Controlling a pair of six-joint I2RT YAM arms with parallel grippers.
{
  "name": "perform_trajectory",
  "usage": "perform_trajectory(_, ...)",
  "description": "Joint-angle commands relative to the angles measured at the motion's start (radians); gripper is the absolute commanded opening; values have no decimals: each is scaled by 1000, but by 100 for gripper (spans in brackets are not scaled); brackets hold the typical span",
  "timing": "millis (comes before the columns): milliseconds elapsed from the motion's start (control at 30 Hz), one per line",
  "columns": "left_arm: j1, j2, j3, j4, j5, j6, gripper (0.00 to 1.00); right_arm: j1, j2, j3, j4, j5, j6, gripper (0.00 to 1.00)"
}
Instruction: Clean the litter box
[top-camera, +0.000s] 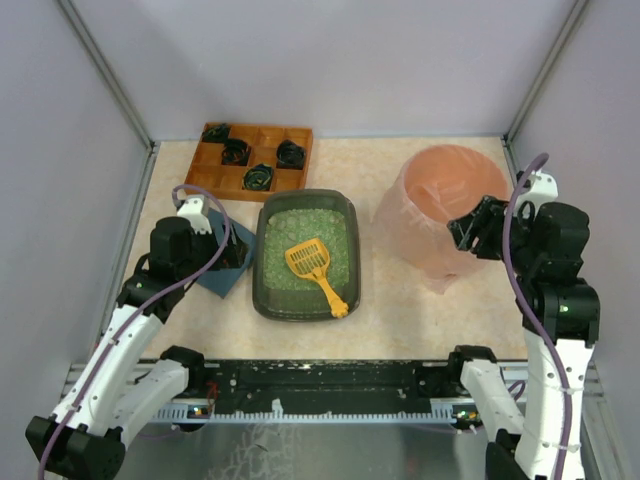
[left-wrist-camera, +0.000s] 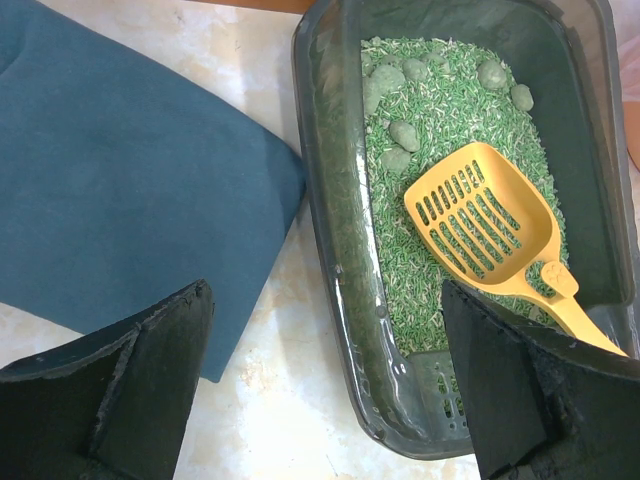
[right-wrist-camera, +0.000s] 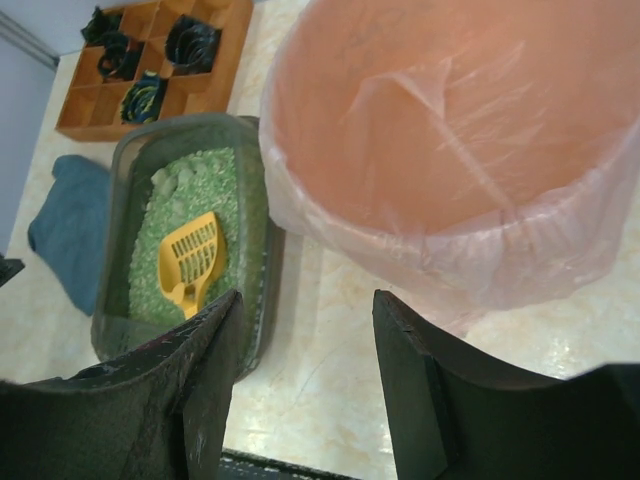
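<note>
Dark grey-green plastic, rounded corners, raised rim: the litter box (top-camera: 262, 290), flat on the table and filled with green granules. Inside it, toward its right wall, 1 yellow slotted scoop (top-camera: 310, 260), head flat on the litter and handle propped toward the near right corner, probably to leave something to pinch above the granules. At the box's far end, a handful of rounded clumps (left-wrist-camera: 403, 135), not yet sifted out. Just left of the box, a blue cloth (top-camera: 222, 278). Over that cloth's edge, the left gripper (left-wrist-camera: 325, 310), fingers at full spread and empty, framing the box's left rim in the wrist view; seems placed to steady the box rather than lift anything. Just right of the box, a tall pink bag-lined bin (top-camera: 400, 225), mouth open for waste and near enough for a short carry. At the bin's right rim, well apart from the box, the right gripper (right-wrist-camera: 307, 305), fingers part-way apart with nothing between them. Behind the box's far left corner, a wooden compartment tray (top-camera: 203, 172) holding black coiled items, apparently no part of this job. By the look of things, cleaning barely begun, with scoop pickup as the likely next step.
</note>
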Motion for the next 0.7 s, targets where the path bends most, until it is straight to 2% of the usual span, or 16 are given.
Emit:
perform_trajectory(0, -5, 7, 0, 21, 21, 3, 100, 6, -3, -8, 19, -90, 46, 55)
perform_trajectory(100, -5, 7, 0, 20, 29, 8, 100, 45, 0, -36, 39, -75, 65, 55)
perform_trajectory(200, -7, -11, -3, 21, 17, 11, 100, 160, 15, -61, 78, 21, 98, 55)
perform_trajectory(267, -7, -29, -7, 21, 9, 11, 100, 281, 49, -80, 119, 125, 125, 55)
perform_trajectory(367, -11, -55, -9, 20, -11, 10, 100, 577, 117, -103, 200, 342, 176, 55)
perform_trajectory(433, -14, -72, -14, 21, -25, 8, 100, 728, 186, -107, 254, 459, 198, 55)
perform_trajectory(533, -16, -86, -14, 19, -45, 5, 100, 868, 285, -128, 351, 513, 222, 55)
perform_trajectory(667, -18, -106, -18, 22, -37, 5, 100, 949, 342, -216, 504, 502, 259, 55)
